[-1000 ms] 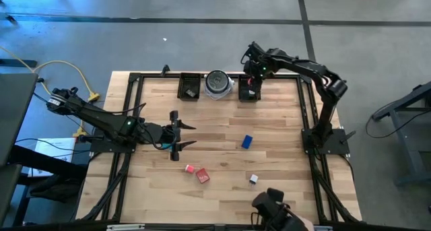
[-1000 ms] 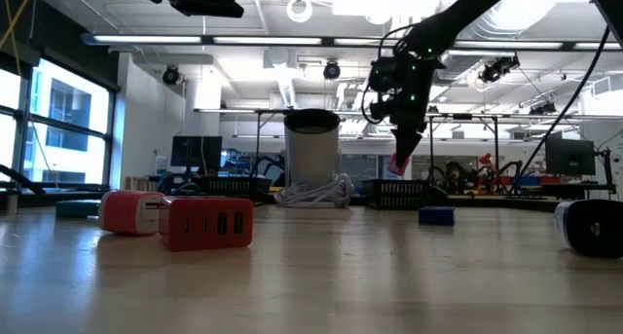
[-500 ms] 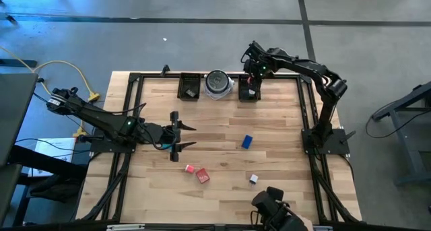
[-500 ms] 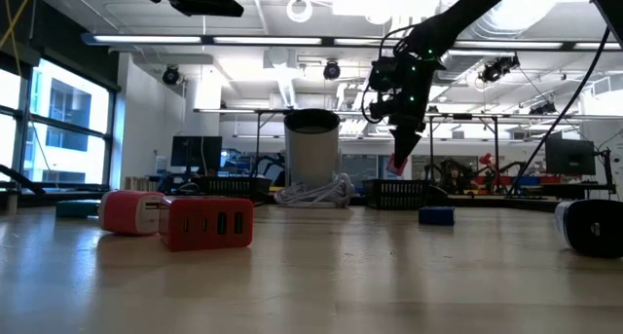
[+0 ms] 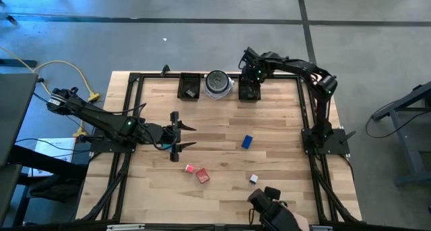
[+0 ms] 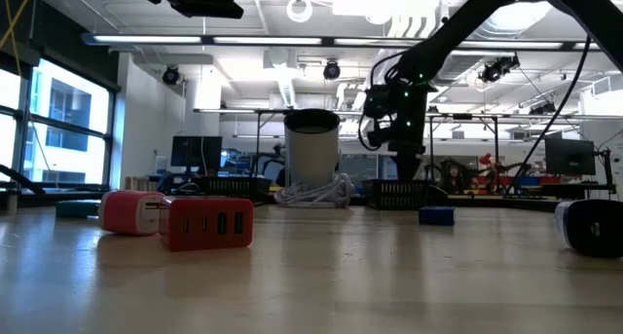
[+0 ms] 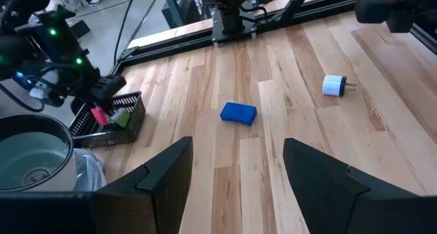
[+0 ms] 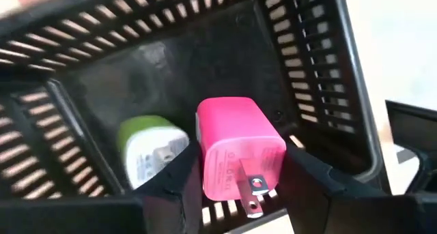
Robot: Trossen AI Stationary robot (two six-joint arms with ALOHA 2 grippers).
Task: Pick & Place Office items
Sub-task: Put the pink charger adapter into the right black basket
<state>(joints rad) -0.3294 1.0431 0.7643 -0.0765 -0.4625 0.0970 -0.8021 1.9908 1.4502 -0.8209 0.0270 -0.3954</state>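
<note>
Pink charger block (image 8: pixel 239 152) is gripped between the fingers of the right end effector (image 5: pixel 250 75), plug prongs exposed, and is held low inside the right-hand black slotted tray (image 8: pixel 321 77) at the far edge of the surface (image 5: pixel 222 123). A green-and-white block (image 8: pixel 151 151) is seen lying in the same tray, just beside the pink one. The tray's slotted walls close in around both pieces.

A tall round whitish bin (image 5: pixel 217 83) is set just beside that tray, with a second black tray (image 5: pixel 188 86) on its other side, a small pale item inside it.

Out on the open surface, a blue block (image 5: pixel 247 141) is noted near the middle, a white plug piece (image 5: pixel 253 179) nearer the front edge, and two red blocks (image 5: pixel 197 173) close together, left of it.

The left end effector (image 5: pixel 187 136) is poised over the left middle of the surface, fingers spread wide, nothing held. A dark object and part of a person (image 5: pixel 276 209) are seen at the front edge.
</note>
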